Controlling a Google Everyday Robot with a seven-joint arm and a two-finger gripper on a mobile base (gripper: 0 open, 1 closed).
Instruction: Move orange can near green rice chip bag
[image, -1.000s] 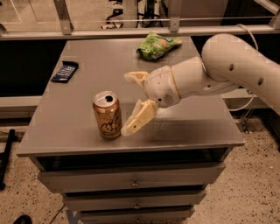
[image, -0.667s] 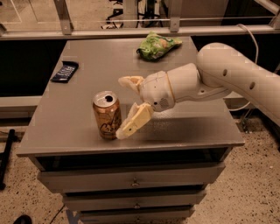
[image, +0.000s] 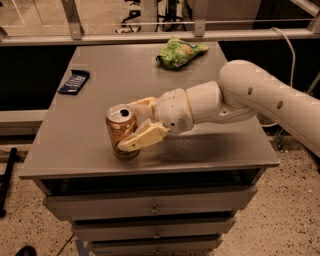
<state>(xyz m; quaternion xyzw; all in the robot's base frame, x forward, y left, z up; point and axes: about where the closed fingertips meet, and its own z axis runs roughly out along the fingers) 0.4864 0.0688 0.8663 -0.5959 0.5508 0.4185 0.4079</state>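
Observation:
The orange can (image: 120, 131) stands upright near the front left of the grey table (image: 100, 85), its silver pull-tab top showing. My gripper (image: 127, 126) reaches in from the right and sits around the can. One finger (image: 142, 138) lies against the can's near side and the other (image: 141, 104) is behind it. The jaws have closed in on the can, which still rests on the table. The green rice chip bag (image: 179, 52) lies at the far side of the table, well behind and to the right of the can.
A flat dark blue packet (image: 74, 81) lies at the table's left edge. My arm (image: 260, 100) spans the right half of the table. Drawers (image: 150, 207) sit below the front edge. A railing (image: 150, 35) runs behind the table.
My gripper has moved left from beside the can to around it, and the gap between its fingers has narrowed onto the can. The can and the bag have not moved.

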